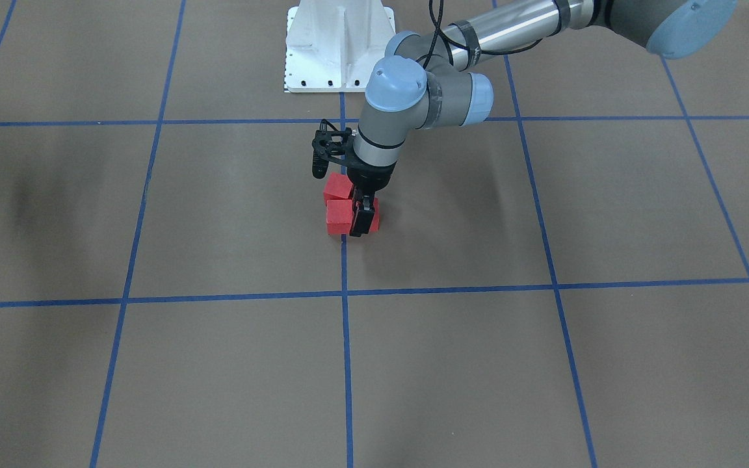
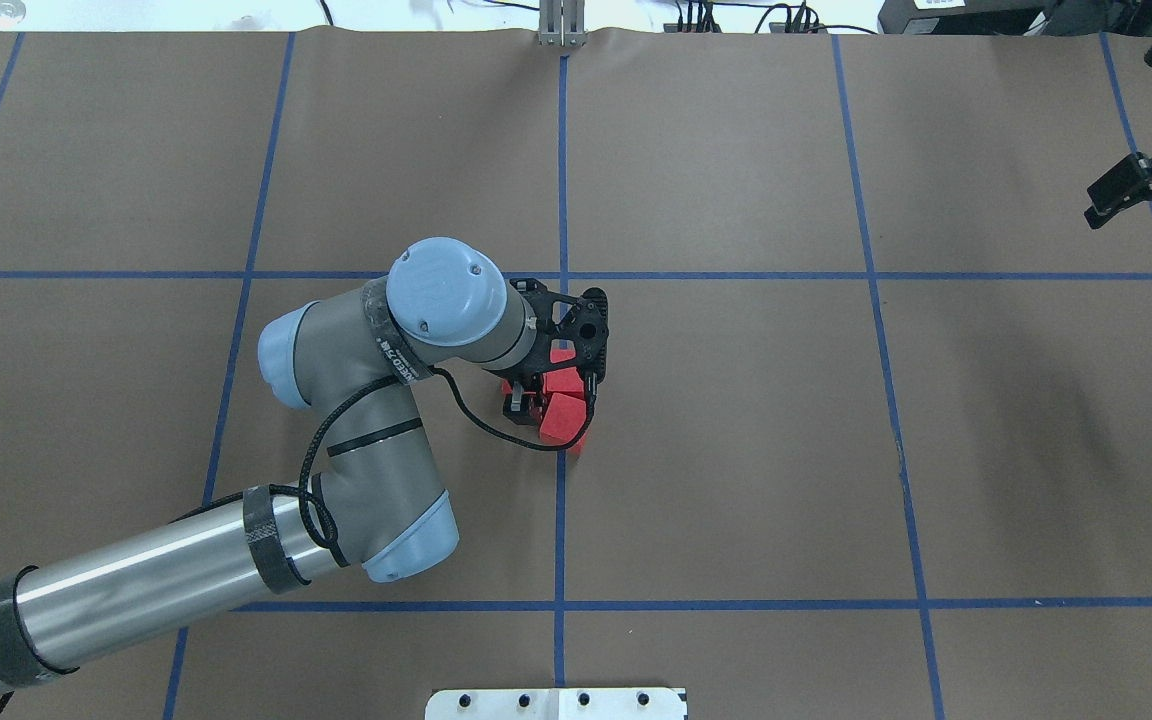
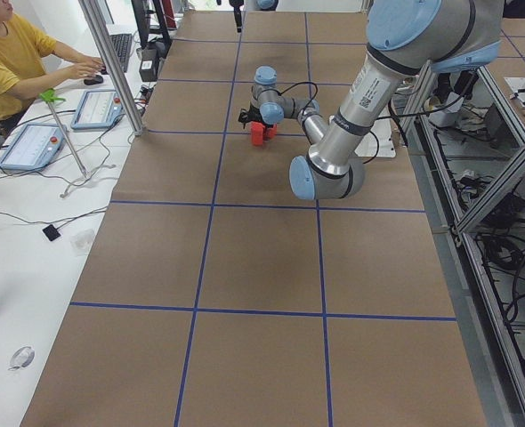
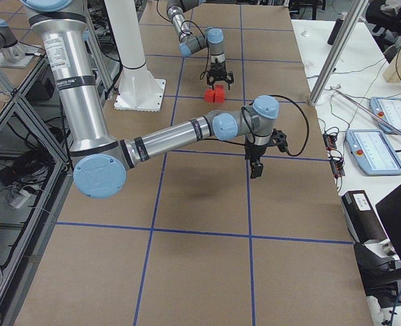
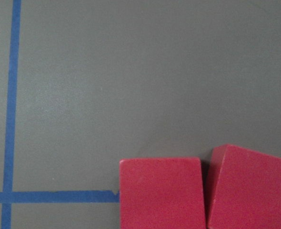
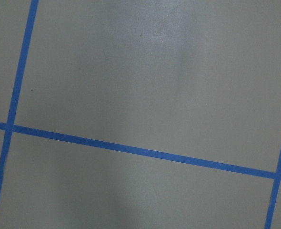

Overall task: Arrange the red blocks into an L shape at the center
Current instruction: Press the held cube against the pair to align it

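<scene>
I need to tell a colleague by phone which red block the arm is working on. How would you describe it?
Find the long blue tape line running down the table's middle; the red blocks sit clustered on it. The left hand stands over one block, the only one partly hidden by its black fingers.

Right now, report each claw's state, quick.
Left claw: down at the red blocks; open, not gripping.
Right claw: looks open, holding nothing.

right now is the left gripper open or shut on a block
Open: the left gripper straddles one of the red blocks, fingers either side.
</scene>
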`<state>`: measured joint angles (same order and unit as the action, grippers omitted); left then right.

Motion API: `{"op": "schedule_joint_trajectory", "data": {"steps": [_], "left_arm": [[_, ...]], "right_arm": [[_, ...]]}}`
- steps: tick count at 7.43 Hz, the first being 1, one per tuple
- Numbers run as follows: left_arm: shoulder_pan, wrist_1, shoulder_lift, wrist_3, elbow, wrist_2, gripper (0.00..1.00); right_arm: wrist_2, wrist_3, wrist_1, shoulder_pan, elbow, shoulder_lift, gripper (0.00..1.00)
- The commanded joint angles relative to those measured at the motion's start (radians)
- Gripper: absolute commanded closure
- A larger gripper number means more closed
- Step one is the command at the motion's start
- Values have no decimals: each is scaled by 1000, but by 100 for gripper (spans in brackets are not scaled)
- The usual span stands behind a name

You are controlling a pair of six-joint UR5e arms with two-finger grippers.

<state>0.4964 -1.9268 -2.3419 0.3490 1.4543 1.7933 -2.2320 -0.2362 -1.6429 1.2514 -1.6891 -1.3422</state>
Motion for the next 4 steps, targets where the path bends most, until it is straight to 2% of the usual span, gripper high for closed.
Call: {"op": "schedule_joint_trajectory", "data": {"steps": [1, 4], "left_arm": [[30, 9, 1, 5, 27, 4, 1], [51, 141, 1, 7, 129, 8, 1]], "right_arm": [[0, -2, 0, 0, -1, 0, 0], [0, -2, 0, 0, 0, 0, 0]]}}
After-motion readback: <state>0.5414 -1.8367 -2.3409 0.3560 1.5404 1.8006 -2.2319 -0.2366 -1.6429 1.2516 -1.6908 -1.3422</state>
